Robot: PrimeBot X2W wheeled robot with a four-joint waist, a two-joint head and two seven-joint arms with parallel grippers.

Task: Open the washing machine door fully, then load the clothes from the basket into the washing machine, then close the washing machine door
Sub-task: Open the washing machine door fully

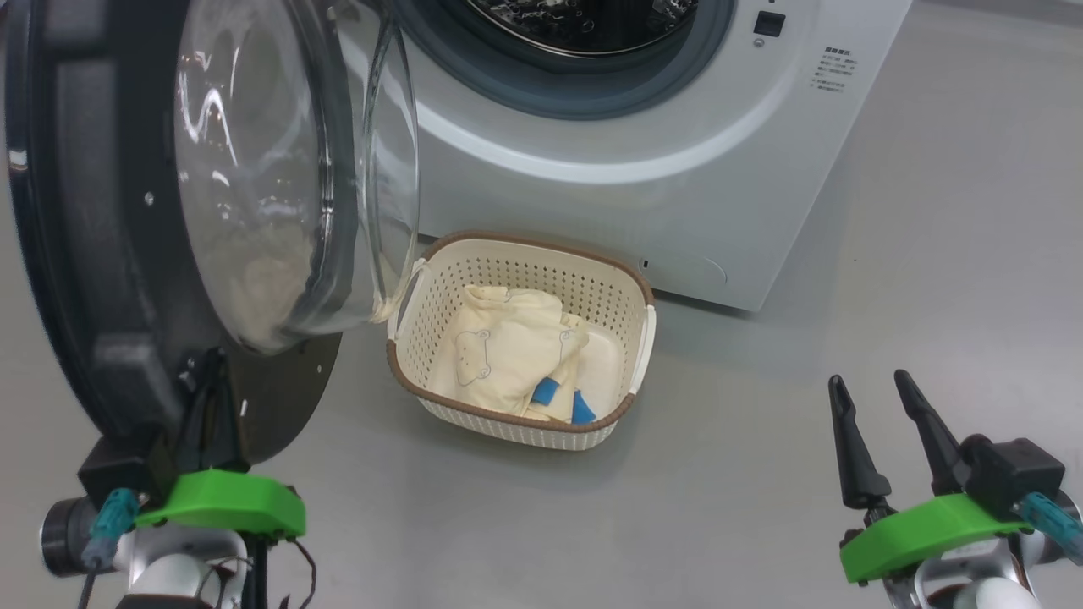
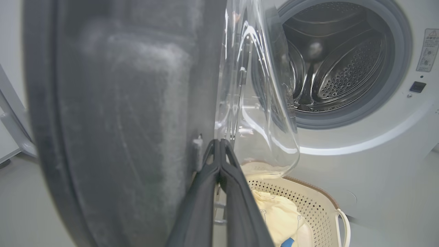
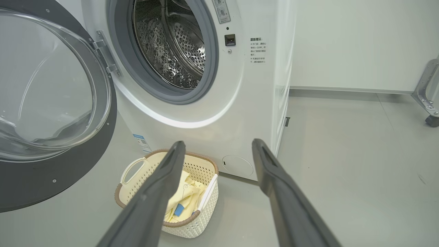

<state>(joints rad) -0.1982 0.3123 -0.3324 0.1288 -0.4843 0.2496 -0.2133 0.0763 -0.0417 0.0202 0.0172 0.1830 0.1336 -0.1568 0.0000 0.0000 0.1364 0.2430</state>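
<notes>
At the far left, the big round washing machine door (image 1: 101,254), with its glossy black rim, stands swung out on its hinge. Its bulging clear glass bowl (image 1: 254,169) hangs just over the left corner of the basket. The door is rigid and probably heavy, and the glass is slick and breakable, so the black rim is the place to push or hook it.

The left hand (image 2: 219,142) sits at the door's lower inner face. Its two dark fingers are pressed together, with nothing visibly between them.

Next comes the small cream-white perforated plastic basket (image 1: 508,243) with a brown rim band. It stands on the floor just in front of the machine and holds the cream-yellow quilted garments (image 1: 499,347) with the bear drawing and blue cuffs. They look light, soft and floppy. A pinch on a raised fold near the top should lift one, though a second garment may drag along.

Behind stands the large white front-loading washing machine (image 1: 677,169). Its grey rubber drum seal (image 1: 550,97) is exposed and the steel drum (image 3: 185,44) is open.

At the right, the right hand (image 1: 867,385) hovers with its fingers spread apart and holds nothing. The bare grey floor (image 1: 931,254) on that side gives the widest approach. The door crowds the basket's left side.
</notes>
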